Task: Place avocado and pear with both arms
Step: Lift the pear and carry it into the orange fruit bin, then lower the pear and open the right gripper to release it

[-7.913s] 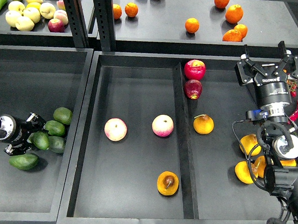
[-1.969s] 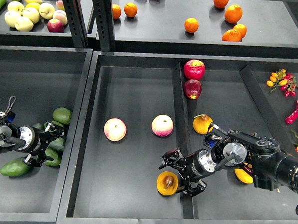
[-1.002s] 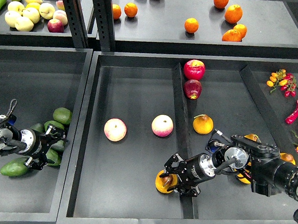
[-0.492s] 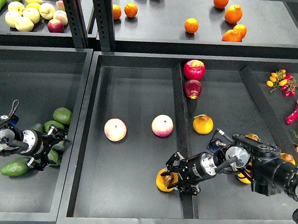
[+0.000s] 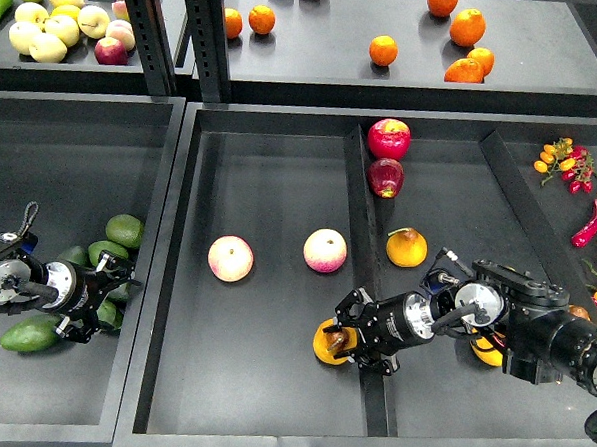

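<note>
Orange-yellow pear (image 5: 330, 342) is sitting low in the central tray, directly left of the right tool (image 5: 348, 336), whose fingers are spreading around it; left tool (image 5: 103, 292) is straddling an avocado (image 5: 105, 312).

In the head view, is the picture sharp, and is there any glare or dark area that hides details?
Head view: sharp overall, evenly lit from above. Soft glare on the grey upper shelf. The black left gripper merges with the dark green avocados; the black right gripper partly covers the orange-yellow pear with a brown spot.
</note>
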### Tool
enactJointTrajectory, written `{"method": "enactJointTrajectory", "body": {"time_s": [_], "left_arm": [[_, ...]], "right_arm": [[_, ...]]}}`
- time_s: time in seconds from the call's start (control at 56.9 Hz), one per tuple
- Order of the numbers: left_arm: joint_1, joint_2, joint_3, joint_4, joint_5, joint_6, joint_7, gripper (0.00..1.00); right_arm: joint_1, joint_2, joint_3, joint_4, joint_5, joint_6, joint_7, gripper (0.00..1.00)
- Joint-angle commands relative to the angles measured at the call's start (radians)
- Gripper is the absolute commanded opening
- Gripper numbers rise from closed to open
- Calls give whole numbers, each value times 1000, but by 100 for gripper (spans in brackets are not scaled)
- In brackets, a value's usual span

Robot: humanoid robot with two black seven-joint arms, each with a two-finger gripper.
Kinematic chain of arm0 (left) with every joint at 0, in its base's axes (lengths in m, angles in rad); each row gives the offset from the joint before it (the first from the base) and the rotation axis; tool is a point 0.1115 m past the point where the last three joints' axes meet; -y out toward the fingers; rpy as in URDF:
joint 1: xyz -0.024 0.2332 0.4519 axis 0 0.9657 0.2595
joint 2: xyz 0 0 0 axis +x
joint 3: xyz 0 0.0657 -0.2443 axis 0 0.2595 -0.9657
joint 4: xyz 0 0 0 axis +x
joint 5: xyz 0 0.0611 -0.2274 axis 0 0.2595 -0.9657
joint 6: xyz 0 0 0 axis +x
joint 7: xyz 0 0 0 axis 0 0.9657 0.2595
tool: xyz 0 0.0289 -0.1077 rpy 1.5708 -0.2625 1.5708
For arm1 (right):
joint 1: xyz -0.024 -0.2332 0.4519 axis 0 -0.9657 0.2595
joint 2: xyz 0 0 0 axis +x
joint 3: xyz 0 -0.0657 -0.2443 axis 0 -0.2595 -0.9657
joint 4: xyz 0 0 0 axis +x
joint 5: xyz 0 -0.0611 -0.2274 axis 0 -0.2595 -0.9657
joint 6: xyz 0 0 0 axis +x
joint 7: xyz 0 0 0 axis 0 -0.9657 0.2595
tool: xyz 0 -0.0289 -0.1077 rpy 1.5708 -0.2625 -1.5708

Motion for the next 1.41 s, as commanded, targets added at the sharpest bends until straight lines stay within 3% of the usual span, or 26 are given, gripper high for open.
{"method": "enactJointTrajectory", "body": {"time_s": [0.0, 0.211, 0.387, 1.178, 1.231, 1.319, 1.389], "left_arm": [[-2, 1, 1, 0, 0, 0, 0, 89], [-2, 5, 1, 0, 0, 0, 0, 89], [-3, 0, 1, 0, 0, 0, 0, 90], [1, 3, 1, -6, 0, 0, 0, 91], [1, 2, 1, -6, 0, 0, 0, 91], [1, 0, 0, -3, 0, 0, 0, 91], [1, 0, -2, -3, 0, 0, 0, 91]], "right_arm": [[33, -76, -13, 37, 40, 0, 0, 19], [40, -295, -56, 171, 71, 0, 0, 20], [7, -408, -90, 240, 86, 0, 0, 20], [-170, -392, -82, 178, 57, 0, 0, 23], [-178, -394, -84, 180, 57, 0, 0, 27], [-184, -402, -84, 180, 48, 0, 0, 44], [-178, -408, -82, 180, 46, 0, 0, 47]]}}
